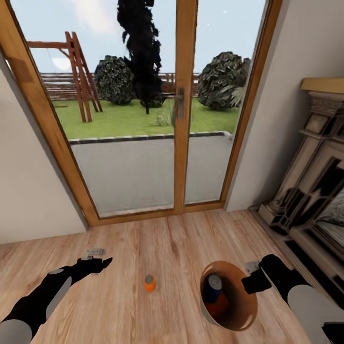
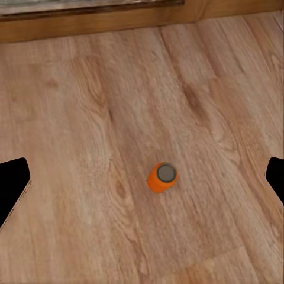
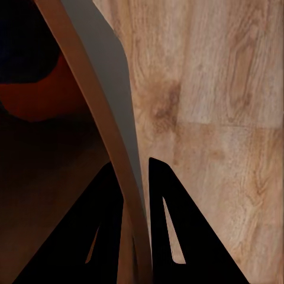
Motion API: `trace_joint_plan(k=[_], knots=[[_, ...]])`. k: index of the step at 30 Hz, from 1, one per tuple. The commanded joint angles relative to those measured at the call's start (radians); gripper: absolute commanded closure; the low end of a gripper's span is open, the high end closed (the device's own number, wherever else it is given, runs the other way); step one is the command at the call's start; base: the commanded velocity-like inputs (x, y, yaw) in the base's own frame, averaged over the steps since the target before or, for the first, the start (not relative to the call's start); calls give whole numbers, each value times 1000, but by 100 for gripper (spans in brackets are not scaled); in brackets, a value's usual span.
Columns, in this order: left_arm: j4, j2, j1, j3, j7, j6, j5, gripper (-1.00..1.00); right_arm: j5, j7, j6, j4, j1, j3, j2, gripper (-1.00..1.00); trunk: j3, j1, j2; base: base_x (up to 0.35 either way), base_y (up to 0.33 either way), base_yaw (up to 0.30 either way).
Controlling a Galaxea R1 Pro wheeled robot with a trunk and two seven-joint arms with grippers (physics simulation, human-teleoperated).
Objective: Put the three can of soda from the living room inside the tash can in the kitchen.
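Item in play: orange can of soda (image 1: 149,283), standing upright on the wood floor (image 1: 143,239), silver top up, long axis vertical.

Bearing from my left hand (image 1: 98,262): the can lies to that hand's inner side and a little nearer the robot, near but apart, nothing touching it. In the left wrist view the can (image 2: 161,177) sits between the two dark fingertips (image 2: 13,184), lower down on the floor.

Left hand, state: spread wide and empty; I have hold of nothing with it.

Nearer arm: I judge the left. The can stands between the left hand and the bin, and the right hand is taken up.

Right hand (image 1: 255,279), state: closed on the rim of the tash can (image 1: 248,306); the right wrist view shows the two fingers pinching the thin wood-toned wall (image 3: 97,112) from either side.

Tash can, position: held up off the floor by the right hand, toward the robot's middle, mouth up and leaning slightly.

Contents: a blue can (image 1: 213,286) and a second orange can (image 1: 219,302) lie inside, tilted against each other.

Tally, my reading: two of three are in; the floor can is the last.

Coming move, my reading: lower the left hand straight over the upright can and close across its body.
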Motion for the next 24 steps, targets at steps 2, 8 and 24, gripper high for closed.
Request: trace_joint_plan(k=[2,8,24], knots=[[0,0,0,-1,0,1,0,-100,-19,3,5,0,-3,-4,-1,100,0,0,0,313,48,0],[1,-1,0,-8,-1,6,-11,-100,-24,4,6,-2,-10,-9,-12,100,0,0,0,319,-14,-16],[1,-2,0,-11,-2,1,-9,-100,-26,1,8,-2,-17,-10,-12,100,15,0,0,93,-31,-206]])
